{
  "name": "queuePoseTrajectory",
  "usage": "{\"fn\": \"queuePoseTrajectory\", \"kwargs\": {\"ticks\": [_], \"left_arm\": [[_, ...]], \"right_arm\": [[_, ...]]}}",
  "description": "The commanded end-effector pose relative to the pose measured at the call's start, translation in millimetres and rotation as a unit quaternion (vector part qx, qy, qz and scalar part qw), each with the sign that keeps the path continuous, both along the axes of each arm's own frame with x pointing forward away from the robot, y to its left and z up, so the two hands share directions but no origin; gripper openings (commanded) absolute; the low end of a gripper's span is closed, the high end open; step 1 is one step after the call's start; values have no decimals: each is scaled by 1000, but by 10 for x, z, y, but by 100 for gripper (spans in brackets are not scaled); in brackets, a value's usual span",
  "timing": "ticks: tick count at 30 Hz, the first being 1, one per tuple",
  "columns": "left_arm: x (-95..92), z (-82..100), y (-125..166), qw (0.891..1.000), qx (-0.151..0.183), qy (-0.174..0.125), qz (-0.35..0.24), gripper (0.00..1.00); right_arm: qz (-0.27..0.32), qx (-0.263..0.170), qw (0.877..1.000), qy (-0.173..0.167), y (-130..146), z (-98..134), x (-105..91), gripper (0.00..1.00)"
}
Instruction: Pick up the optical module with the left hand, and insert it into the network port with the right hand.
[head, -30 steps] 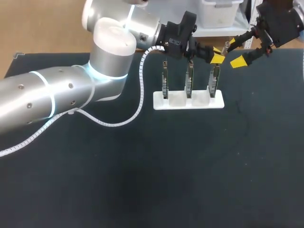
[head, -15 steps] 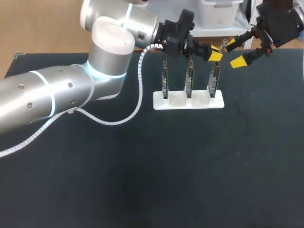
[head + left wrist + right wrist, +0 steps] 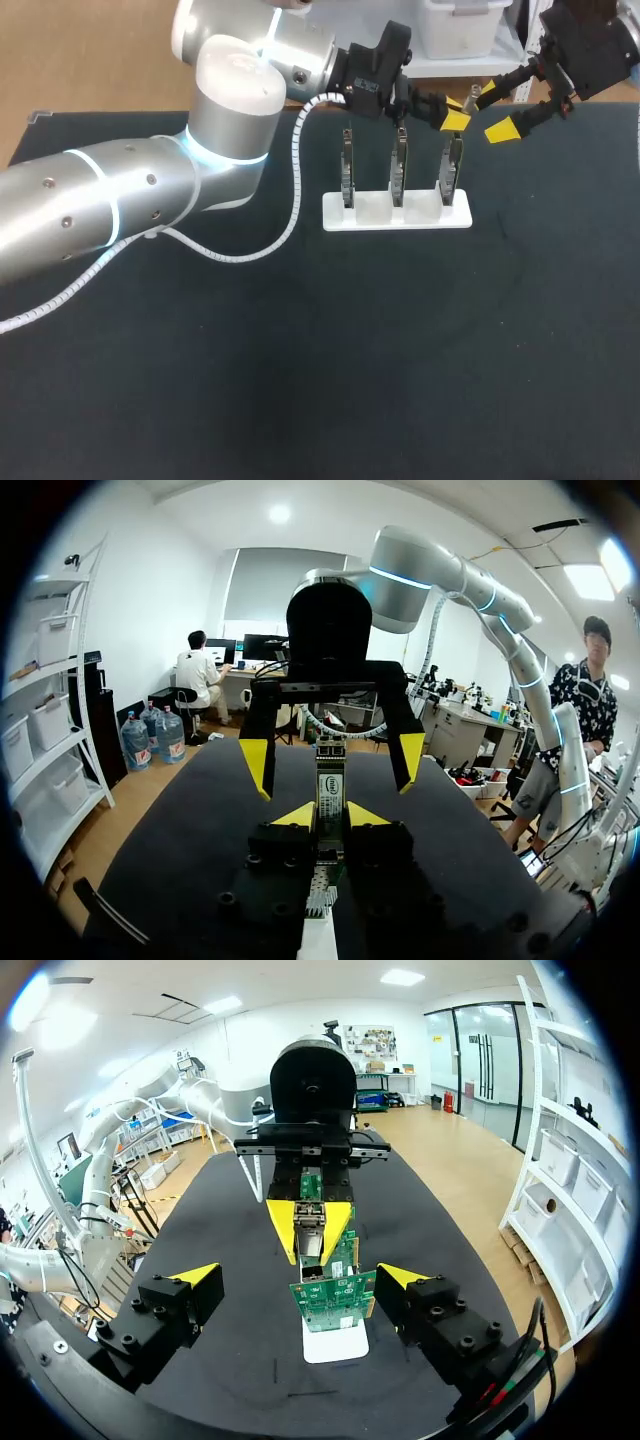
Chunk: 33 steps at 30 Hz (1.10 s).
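module (image 3: 330,780): pinched in left gripper (image 3: 331,817), free end out for handover | right gripper (image 3: 497,110): wide open, empty, facing it | cards (image 3: 399,170): racked upright, likely to ease insertion

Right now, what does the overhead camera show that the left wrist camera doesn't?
Only the head view: three boards standing in a row on the white stand. Only the left wrist view: the label on the optical module, clamped by the left tool. Both: the right tool, open, facing the left tool.
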State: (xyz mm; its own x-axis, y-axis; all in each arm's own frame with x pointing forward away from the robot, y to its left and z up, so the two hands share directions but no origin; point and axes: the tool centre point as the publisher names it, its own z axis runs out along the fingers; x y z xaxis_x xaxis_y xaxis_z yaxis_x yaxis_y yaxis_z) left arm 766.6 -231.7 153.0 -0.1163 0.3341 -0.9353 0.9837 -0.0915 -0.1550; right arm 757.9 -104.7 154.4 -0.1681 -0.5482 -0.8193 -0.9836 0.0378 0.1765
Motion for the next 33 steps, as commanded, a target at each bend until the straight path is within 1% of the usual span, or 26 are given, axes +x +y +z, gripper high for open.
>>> {"fn": "queuePoseTrajectory", "kwargs": {"ticks": [1, 10, 11, 16, 20, 26, 33], "left_arm": [[32, 0, -10, 1000, 1, 1, -3, 0], [32, 0, -10, 1000, 1, 1, -3, 0], [32, 0, -10, 1000, 1, 1, -3, 0], [32, 0, -10, 1000, 1, 1, -3, 0], [32, 0, -10, 1000, 1, 1, -3, 0], [32, 0, -10, 1000, 1, 1, -3, 0], [32, 0, -10, 1000, 1, 1, -3, 0]], "right_arm": [[-1, 0, 1000, 0, 4, 0, -2, 100], [-1, 0, 1000, 0, 4, 0, -2, 100], [-3, -4, 1000, 2, -26, 0, 3, 100], [-23, -12, 1000, -7, -198, 41, 15, 100], [-27, -6, 999, -21, -243, 95, 43, 100], [-16, 2, 999, -44, -171, 202, 107, 100], [7, 21, 998, -51, -21, 286, 151, 100]]}}
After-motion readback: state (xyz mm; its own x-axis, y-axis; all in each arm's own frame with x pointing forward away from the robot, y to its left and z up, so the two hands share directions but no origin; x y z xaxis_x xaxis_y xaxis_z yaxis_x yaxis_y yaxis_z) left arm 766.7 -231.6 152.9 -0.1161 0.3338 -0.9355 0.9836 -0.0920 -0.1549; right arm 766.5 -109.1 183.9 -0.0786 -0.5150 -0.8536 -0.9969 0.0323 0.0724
